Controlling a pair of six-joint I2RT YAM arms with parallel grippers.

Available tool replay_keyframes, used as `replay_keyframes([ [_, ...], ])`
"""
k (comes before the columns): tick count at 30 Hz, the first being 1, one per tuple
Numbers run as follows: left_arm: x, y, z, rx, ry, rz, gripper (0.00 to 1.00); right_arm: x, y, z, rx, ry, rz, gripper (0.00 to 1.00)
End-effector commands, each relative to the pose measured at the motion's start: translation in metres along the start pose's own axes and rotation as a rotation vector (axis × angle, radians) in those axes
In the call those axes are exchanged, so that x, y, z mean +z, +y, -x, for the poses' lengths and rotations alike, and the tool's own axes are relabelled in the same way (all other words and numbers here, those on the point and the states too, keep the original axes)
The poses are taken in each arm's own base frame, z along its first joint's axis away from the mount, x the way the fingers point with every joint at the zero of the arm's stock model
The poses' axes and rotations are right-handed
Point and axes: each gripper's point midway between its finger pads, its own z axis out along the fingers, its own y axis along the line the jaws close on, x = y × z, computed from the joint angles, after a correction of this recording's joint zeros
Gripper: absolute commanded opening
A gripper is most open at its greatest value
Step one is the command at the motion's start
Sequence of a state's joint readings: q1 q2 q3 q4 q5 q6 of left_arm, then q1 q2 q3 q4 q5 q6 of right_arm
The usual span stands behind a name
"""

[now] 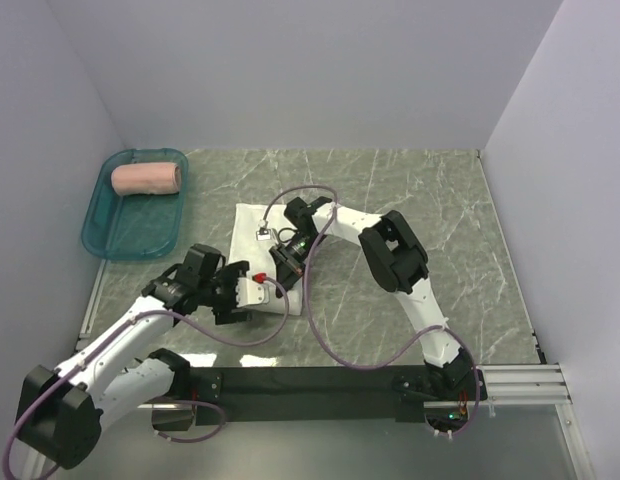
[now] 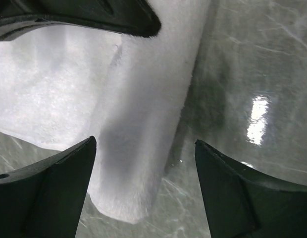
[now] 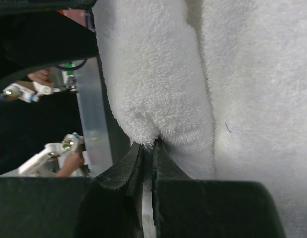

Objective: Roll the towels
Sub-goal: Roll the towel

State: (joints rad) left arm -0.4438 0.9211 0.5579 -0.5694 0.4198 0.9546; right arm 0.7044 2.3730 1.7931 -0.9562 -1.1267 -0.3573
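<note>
The white towel lies in the middle of the table, its near part rolled up. In the left wrist view the roll's end lies between the wide-open fingers of my left gripper, which do not touch it. My left gripper is at the roll's left end. My right gripper is over the towel, and in its wrist view it is shut on a fold of the white towel. The salmon-pink towel lies rolled in the teal tray.
The teal tray stands at the back left by the left wall. White walls close the table at the back and on both sides. Purple cables loop over the table near both grippers. A black rail runs along the near edge.
</note>
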Motion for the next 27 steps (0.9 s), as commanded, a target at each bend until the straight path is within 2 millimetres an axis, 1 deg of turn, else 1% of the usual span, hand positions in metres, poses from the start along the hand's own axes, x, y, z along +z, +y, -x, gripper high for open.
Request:
replay_keyframes([
  [1,0.012,0.018,0.005,0.047,0.001,0.055,0.85,0.016,-0.071,-0.061,0.160,0.182,-0.171,0.00],
  [2,0.020,0.016,-0.001,0.051,0.027,0.037,0.84,0.016,-0.072,-0.061,0.163,0.180,-0.171,0.00],
  [4,0.028,0.013,-0.010,0.062,0.054,0.012,0.81,0.015,-0.075,-0.059,0.163,0.179,-0.174,0.00],
  [5,0.036,0.011,-0.018,0.056,0.083,-0.008,0.76,0.014,-0.077,-0.059,0.161,0.180,-0.185,0.00],
  [6,0.040,0.007,-0.025,0.059,0.105,-0.032,0.74,0.013,-0.077,-0.056,0.153,0.174,-0.189,0.00],
  [7,0.044,0.003,-0.031,0.057,0.132,-0.061,0.69,0.012,-0.077,-0.055,0.143,0.171,-0.195,0.00],
  [8,0.049,-0.014,-0.048,0.020,0.199,-0.151,0.50,0.009,-0.077,-0.053,0.146,0.164,-0.206,0.01],
  [9,0.050,-0.013,-0.046,-0.006,0.212,-0.174,0.40,0.006,-0.078,-0.048,0.125,0.144,-0.218,0.06],
  [10,0.050,-0.017,-0.049,-0.034,0.233,-0.205,0.29,-0.003,-0.070,-0.038,0.089,0.110,-0.238,0.11],
  [11,0.052,-0.024,-0.053,-0.062,0.253,-0.247,0.26,-0.007,-0.070,-0.043,0.095,0.099,-0.256,0.16],
  [12,0.049,-0.031,-0.048,-0.081,0.246,-0.298,0.23,-0.024,-0.065,-0.025,0.035,0.029,-0.308,0.26],
  [14,0.048,-0.040,-0.048,-0.113,0.253,-0.358,0.18,-0.042,-0.058,-0.015,0.001,-0.037,-0.350,0.34],
  [15,0.047,-0.038,-0.042,-0.123,0.247,-0.382,0.17,-0.054,-0.062,-0.014,0.002,-0.087,-0.373,0.37],
  [16,0.041,-0.049,-0.041,-0.162,0.258,-0.452,0.15,-0.074,-0.044,-0.001,-0.059,-0.152,-0.408,0.40],
  [17,0.040,-0.056,-0.045,-0.197,0.285,-0.504,0.14,-0.086,-0.040,0.004,-0.079,-0.193,-0.444,0.43],
  [18,0.041,-0.051,-0.037,-0.215,0.270,-0.521,0.13,-0.108,-0.030,0.010,-0.124,-0.268,-0.495,0.50],
  [19,0.034,-0.058,-0.037,-0.250,0.295,-0.571,0.12,-0.123,-0.030,0.011,-0.145,-0.289,-0.558,0.50],
  [20,0.035,-0.060,-0.041,-0.283,0.315,-0.606,0.12,-0.133,-0.029,0.009,-0.174,-0.298,-0.599,0.50],
  [21,0.036,-0.050,-0.034,-0.300,0.312,-0.601,0.12,-0.149,-0.016,0.014,-0.216,-0.329,-0.639,0.51],
  [22,0.032,-0.053,-0.033,-0.339,0.326,-0.633,0.12,-0.165,-0.016,0.013,-0.222,-0.351,-0.679,0.51],
  [23,0.034,-0.054,-0.035,-0.393,0.351,-0.660,0.13,-0.173,-0.016,0.006,-0.234,-0.352,-0.714,0.51],
  [24,0.038,-0.041,-0.030,-0.409,0.347,-0.646,0.15,-0.187,-0.003,0.008,-0.274,-0.382,-0.749,0.50],
  [25,0.040,-0.038,-0.028,-0.437,0.353,-0.651,0.18,-0.197,-0.001,0.003,-0.278,-0.394,-0.775,0.50],
  [26,0.040,-0.042,-0.033,-0.494,0.382,-0.696,0.19,-0.199,-0.003,-0.007,-0.297,-0.373,-0.798,0.46],
  [27,0.045,-0.028,-0.027,-0.520,0.374,-0.679,0.19,-0.206,0.009,-0.012,-0.331,-0.378,-0.823,0.44],
])
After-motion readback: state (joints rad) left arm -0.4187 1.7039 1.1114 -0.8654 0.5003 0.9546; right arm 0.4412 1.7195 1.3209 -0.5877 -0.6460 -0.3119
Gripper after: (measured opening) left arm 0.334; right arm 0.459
